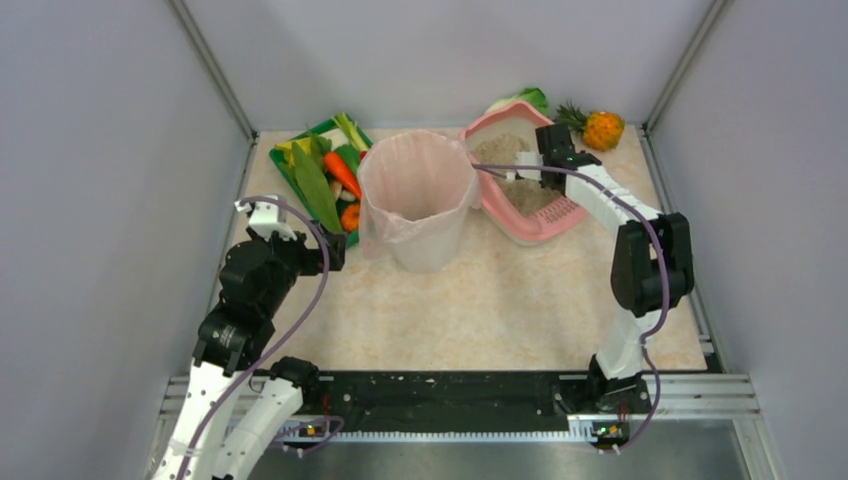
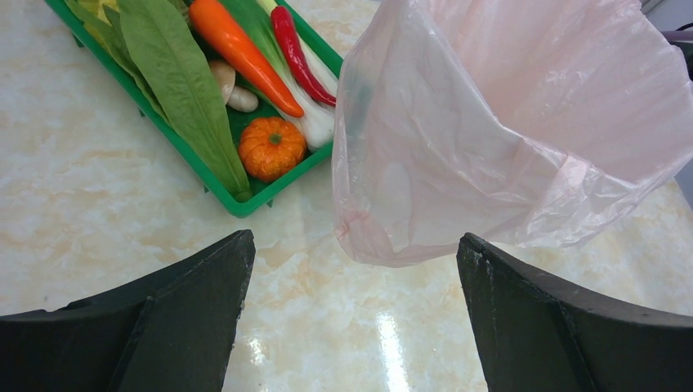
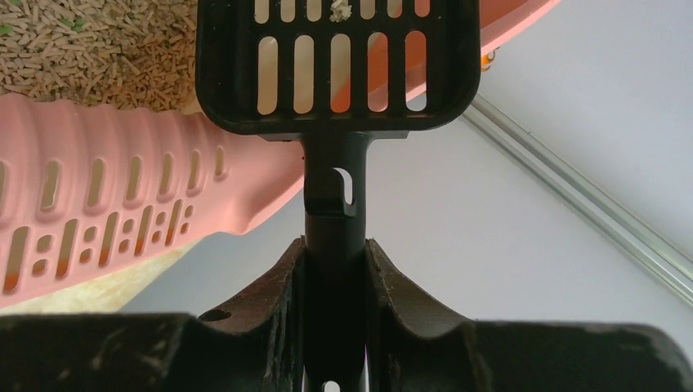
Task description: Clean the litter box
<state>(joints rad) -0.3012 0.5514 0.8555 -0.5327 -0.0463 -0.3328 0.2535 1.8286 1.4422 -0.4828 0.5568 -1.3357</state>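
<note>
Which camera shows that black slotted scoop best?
The right wrist view: the scoop fills the frame, handle clamped in the right hand, over the litter box. The top view barely shows it past the arm; the left wrist view misses it.

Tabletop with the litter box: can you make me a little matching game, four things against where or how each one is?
1 litter scoop
2 left claw
3 pineapple
4 pink-lined bin

a open, empty
b far right corner of table
c gripped by right claw
d between vegetable tray and litter box

Pairs: 1c, 2a, 3b, 4d
</note>
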